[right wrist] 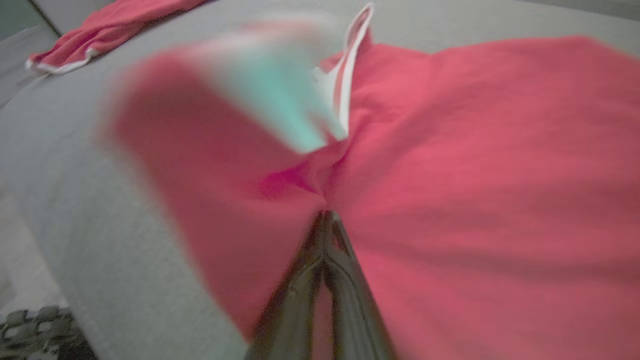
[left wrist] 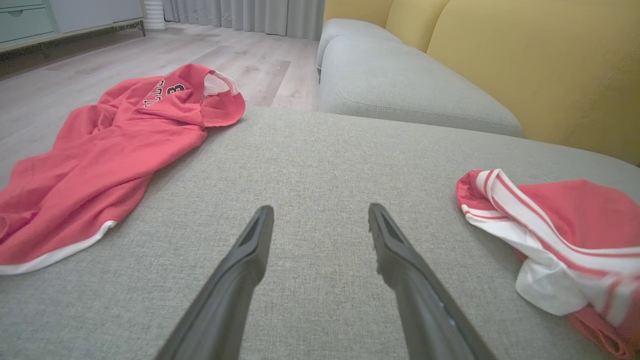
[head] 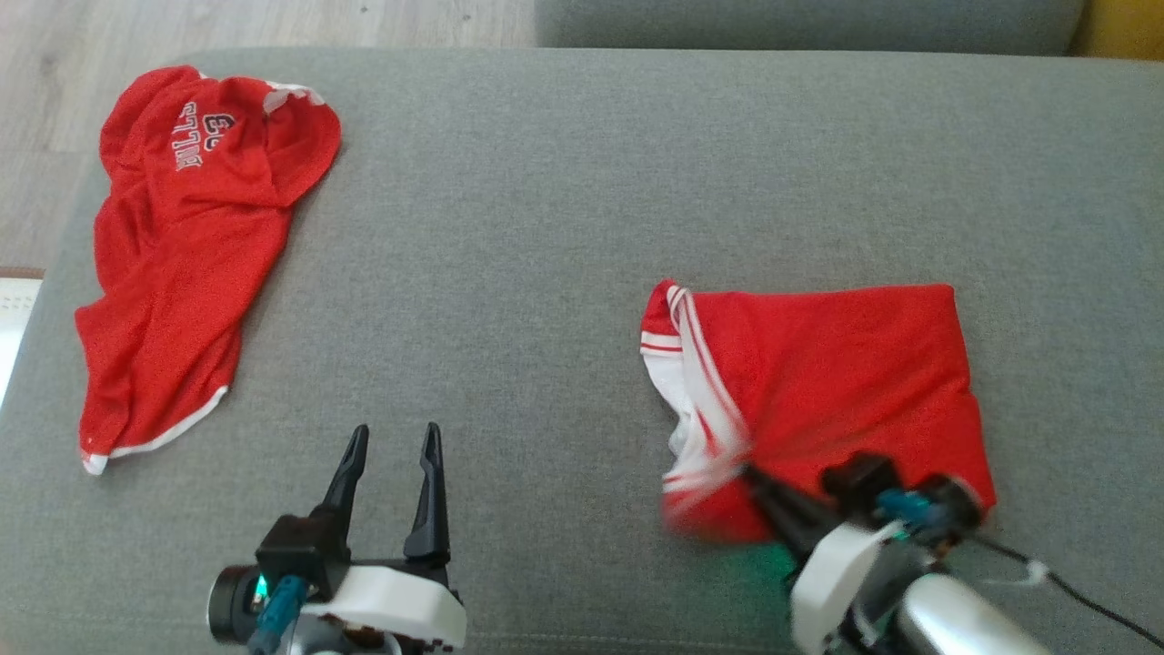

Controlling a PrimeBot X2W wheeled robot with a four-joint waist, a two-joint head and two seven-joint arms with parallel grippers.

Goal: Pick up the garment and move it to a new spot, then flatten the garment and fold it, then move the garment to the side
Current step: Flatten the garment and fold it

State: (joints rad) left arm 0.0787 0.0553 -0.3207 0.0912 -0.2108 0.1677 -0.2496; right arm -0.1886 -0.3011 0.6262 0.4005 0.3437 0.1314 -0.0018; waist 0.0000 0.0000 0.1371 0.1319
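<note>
Head view, entry for the grey seat cushion (head: 546, 182).

Item 1, garment (head: 818, 382): red cloth with a white striped band (head: 691, 382). It is laid on the right half of the cushion, toward the near edge, as a compact rectangle with the band turned toward the cushion's middle. It is judged to be folded already, but straightening it is still taken as the step in hand.

Item 2, right gripper (head: 750, 473): the fingers are pressed together and pinch the red cloth at the garment's near left corner, just beside the band. In the right wrist view, creases are seen radiating from the pinch (right wrist: 325, 215), and the loose cloth beyond it is blurred. The corner hold is judged to be meant for straightening the rumpled band end and corner. From a single pinch point the layers may be pulled apart.

Item 3, left gripper (head: 396, 432): the fingers are spread with nothing between them. It is held over bare cushion by the near edge, left of the middle and apart from both cloths. It is judged to be parked out of the way.

Item 4, jersey (head: 182, 273): red with white trim and lettering. It is left crumpled from the far left corner down the left edge, and nothing touches it.

Counts:
- Red cloths: two.
- Grippers: two, one clamped on cloth and one empty.
- Grey cushions: two, the second cushion (left wrist: 400, 90) beyond the far edge.
</note>
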